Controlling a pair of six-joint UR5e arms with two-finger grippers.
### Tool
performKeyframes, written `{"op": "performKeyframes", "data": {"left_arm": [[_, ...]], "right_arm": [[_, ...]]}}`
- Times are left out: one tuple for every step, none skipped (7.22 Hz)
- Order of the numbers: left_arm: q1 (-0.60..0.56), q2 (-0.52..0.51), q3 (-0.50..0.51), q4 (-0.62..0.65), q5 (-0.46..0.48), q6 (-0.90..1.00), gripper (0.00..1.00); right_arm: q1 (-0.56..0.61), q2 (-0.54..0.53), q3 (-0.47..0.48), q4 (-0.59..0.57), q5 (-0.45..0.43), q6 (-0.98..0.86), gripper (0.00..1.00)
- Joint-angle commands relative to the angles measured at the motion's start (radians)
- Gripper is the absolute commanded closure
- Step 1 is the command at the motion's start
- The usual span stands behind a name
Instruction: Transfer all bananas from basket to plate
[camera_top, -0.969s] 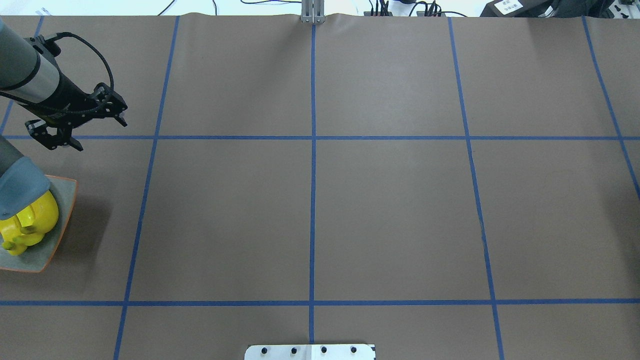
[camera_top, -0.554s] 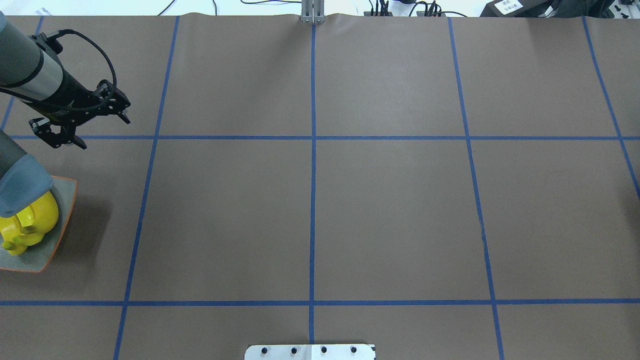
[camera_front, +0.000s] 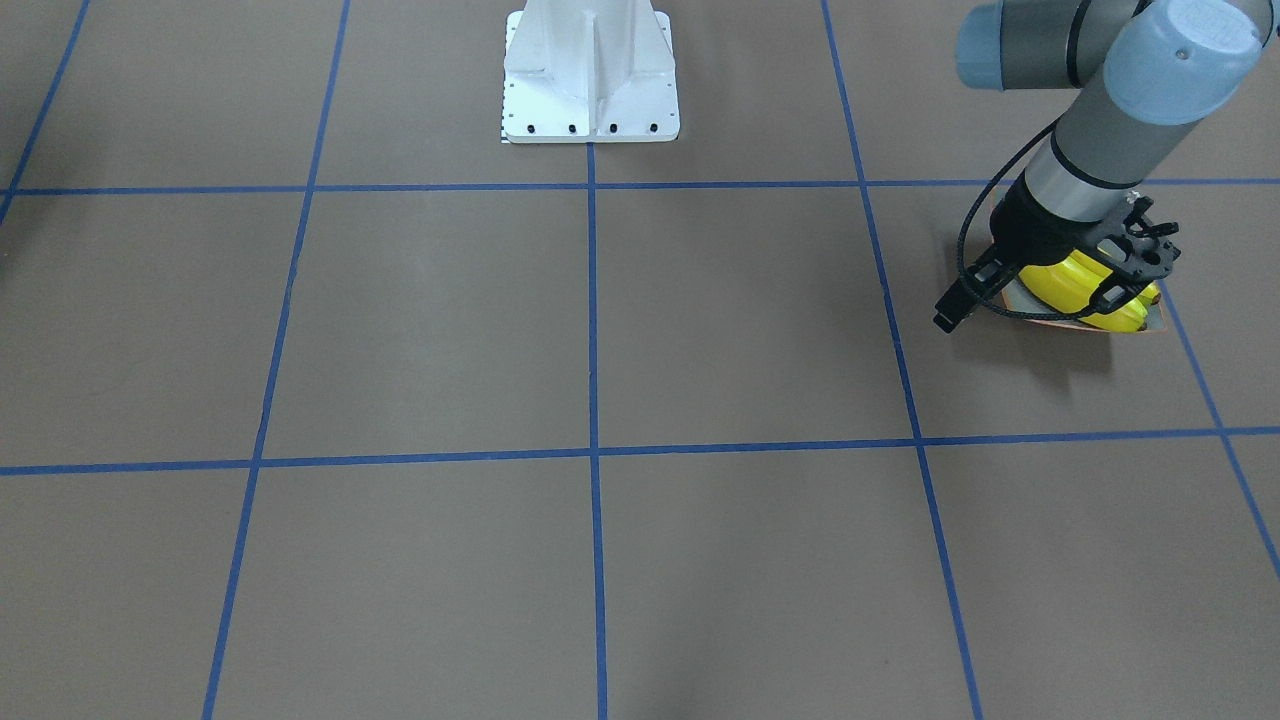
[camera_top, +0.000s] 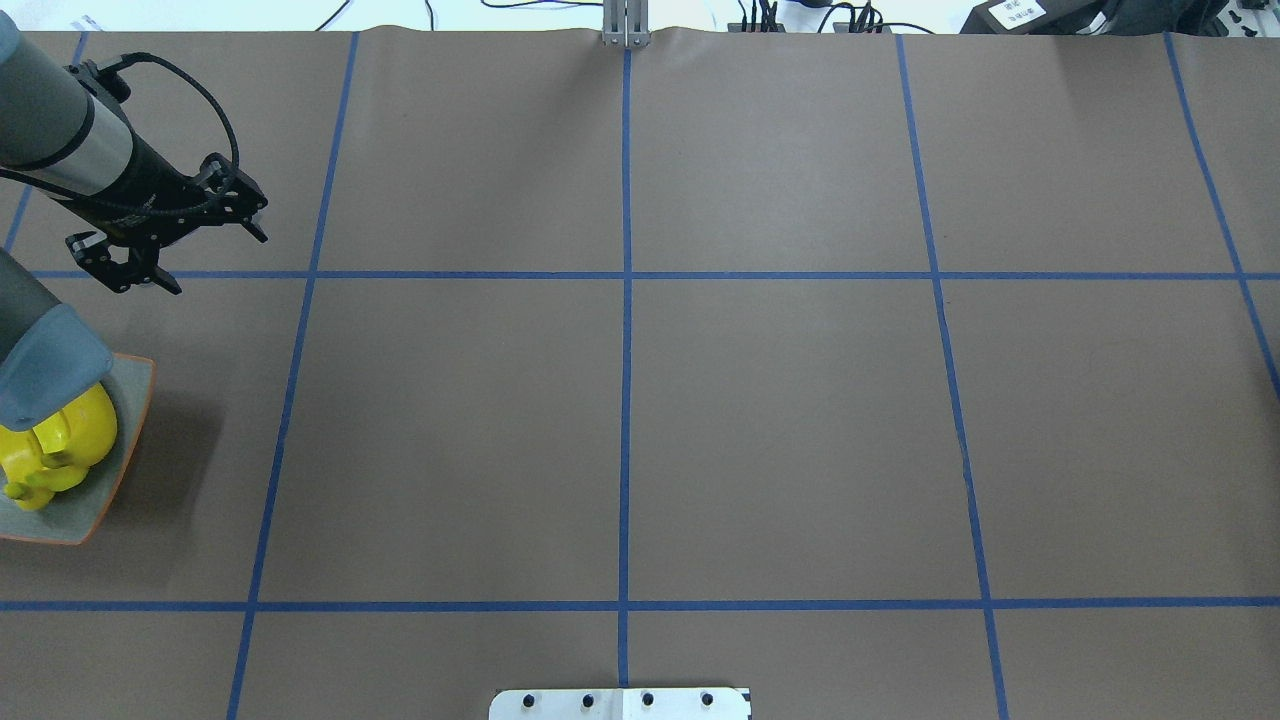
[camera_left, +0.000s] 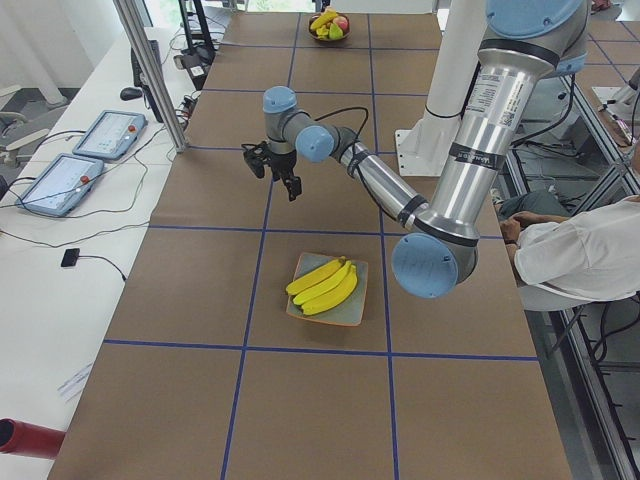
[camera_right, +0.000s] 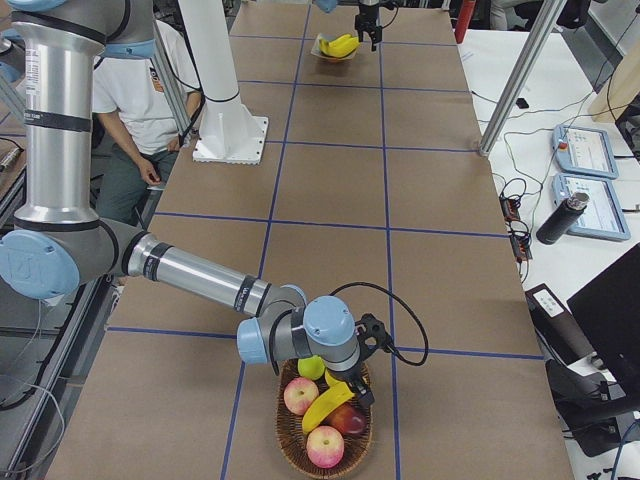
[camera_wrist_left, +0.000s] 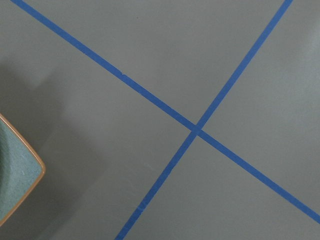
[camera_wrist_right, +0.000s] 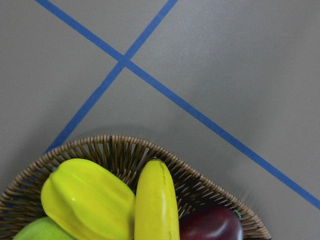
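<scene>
Across a brown desk (camera_top: 780, 430) gridded with blue tape (camera_top: 625, 400), a square grey-green plate (camera_left: 352, 318) holds three yellow bananas (camera_left: 325, 285). Well apart from the plate, a wicker basket (camera_wrist_right: 115, 142) holds a fourth banana (camera_wrist_right: 156, 200). Near the plate, the left end effector (camera_top: 218, 264) hangs spread wide, empty. Far from the plate, over the basket, hovers the right end effector (camera_right: 366, 362); it is open and empty.

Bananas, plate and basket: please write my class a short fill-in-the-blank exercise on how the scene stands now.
1. The plate holds ___ bananas.
2. In the wicker basket, ___ banana lies among the other fruit.
3. The left gripper hangs above the table, holding nothing, with its jaws ___.

Missing words: three; one; open.
</scene>
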Motion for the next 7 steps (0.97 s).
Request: {"op": "performKeyframes", "data": {"left_arm": [[0.0, -0.007, -0.004, -0.003, -0.001, -0.009, 0.0], [0.0, -0.012, -0.004, -0.002, -0.002, -0.009, 0.0], [-0.001, -0.01, -0.001, -0.003, -0.056, -0.005, 0.0], [-0.003, -0.009, -0.006, -0.005, -0.088, 0.002, 0.0], [-0.002, -0.01, -0.004, -0.005, -0.088, 0.002, 0.0], [-0.001, -0.01, -0.006, -0.005, -0.088, 0.002, 0.0], [-0.003, -0.01, -0.004, -0.005, -0.087, 0.0, 0.0]], "right_arm": [[0.0, 0.009, -0.038, -0.012, -0.029, 0.009, 0.01], [-0.003, 0.006, -0.042, -0.011, -0.018, 0.035, 0.01], [-0.018, 0.0, -0.047, -0.008, -0.015, 0.052, 0.01], [-0.043, -0.006, -0.046, 0.0, -0.009, 0.089, 0.01], [-0.07, -0.022, -0.046, 0.004, 0.019, 0.091, 0.01], [-0.075, -0.029, -0.044, 0.005, 0.019, 0.08, 0.01], [-0.078, -0.031, -0.03, 0.003, 0.016, 0.071, 0.02]]}}
